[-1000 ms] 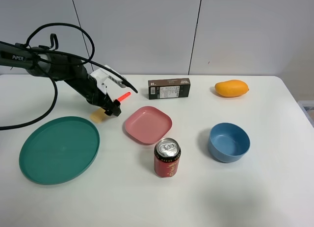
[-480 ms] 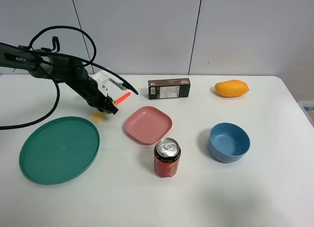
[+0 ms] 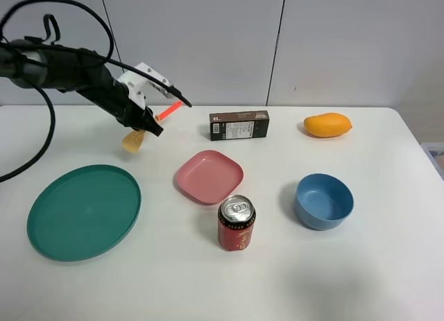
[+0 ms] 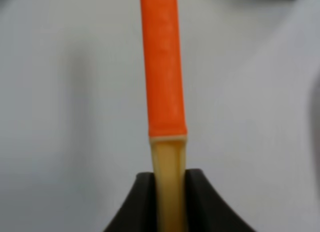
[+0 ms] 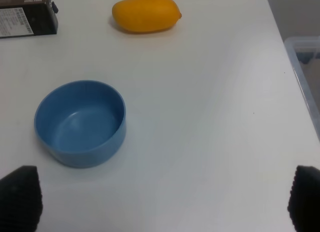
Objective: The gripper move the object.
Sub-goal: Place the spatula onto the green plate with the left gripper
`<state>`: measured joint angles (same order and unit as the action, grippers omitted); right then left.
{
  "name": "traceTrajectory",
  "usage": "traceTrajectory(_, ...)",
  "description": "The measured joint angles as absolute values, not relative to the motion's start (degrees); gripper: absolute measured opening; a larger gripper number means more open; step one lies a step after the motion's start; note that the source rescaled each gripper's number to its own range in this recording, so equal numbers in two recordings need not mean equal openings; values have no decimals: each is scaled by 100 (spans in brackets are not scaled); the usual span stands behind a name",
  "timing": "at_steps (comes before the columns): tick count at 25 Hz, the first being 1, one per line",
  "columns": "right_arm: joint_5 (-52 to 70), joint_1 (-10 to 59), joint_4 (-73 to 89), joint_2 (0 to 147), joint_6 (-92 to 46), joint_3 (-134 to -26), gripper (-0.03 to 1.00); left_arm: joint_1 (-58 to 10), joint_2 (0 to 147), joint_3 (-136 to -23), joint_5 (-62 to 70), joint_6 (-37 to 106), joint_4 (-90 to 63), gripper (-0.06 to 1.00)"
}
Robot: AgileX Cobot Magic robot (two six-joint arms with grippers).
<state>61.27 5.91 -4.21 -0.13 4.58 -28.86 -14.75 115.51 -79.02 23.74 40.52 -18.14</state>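
My left gripper (image 3: 147,124) is shut on the small spatula (image 3: 133,141) and holds it in the air above the table, at the back left. Its pale yellow-tan blade hangs below the fingers and its orange-red handle (image 3: 168,110) points up and right. In the left wrist view the two dark fingertips (image 4: 140,204) pinch the tan neck, and the orange handle (image 4: 162,66) runs away from them. My right gripper (image 5: 160,204) is open and empty, with its fingertips (image 5: 20,197) spread wide near a blue bowl (image 5: 80,123).
A green plate (image 3: 83,210) lies at the front left. A pink plate (image 3: 209,175), a red can (image 3: 236,222), a blue bowl (image 3: 323,200), a dark box (image 3: 239,125) and an orange mango (image 3: 327,124) are on the white table. A plastic bin (image 5: 304,66) stands off the right edge.
My left gripper has lifted the spatula off the table almost straight up. The blade now hangs clear of the surface. The right arm has not moved.
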Motion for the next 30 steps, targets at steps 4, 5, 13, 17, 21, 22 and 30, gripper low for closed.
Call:
traceTrajectory(4, 6127, 592, -421, -13, 458, -2886, 100, -1562, 10982, -7902, 2601, 3719, -1809, 0)
traceTrajectory(5, 6127, 592, -421, -13, 458, -2886, 100, -1590, 10854, -7902, 2750, 3616, -1809, 0)
traceTrajectory(13, 6127, 592, -421, -13, 458, -2886, 100, -1932, 10248, -7895, 4085, 2714, -1229, 0)
traceTrajectory(17, 6127, 592, -421, -13, 458, -2886, 100, -2145, 9818, -7396, 4073, 2129, -969, 0)
traceTrajectory(21, 6127, 592, -421, -13, 458, -2886, 100, -2266, 9036, -6009, 2984, 2007, -933, 0)
traceTrajectory(22, 6127, 592, -421, -13, 458, -2886, 100, -2273, 8859, -5703, 2744, 2005, -930, 0)
traceTrajectory(30, 6127, 592, -421, -13, 458, -2886, 100, -1736, 7783, -3698, 1712, 2003, -907, 0)
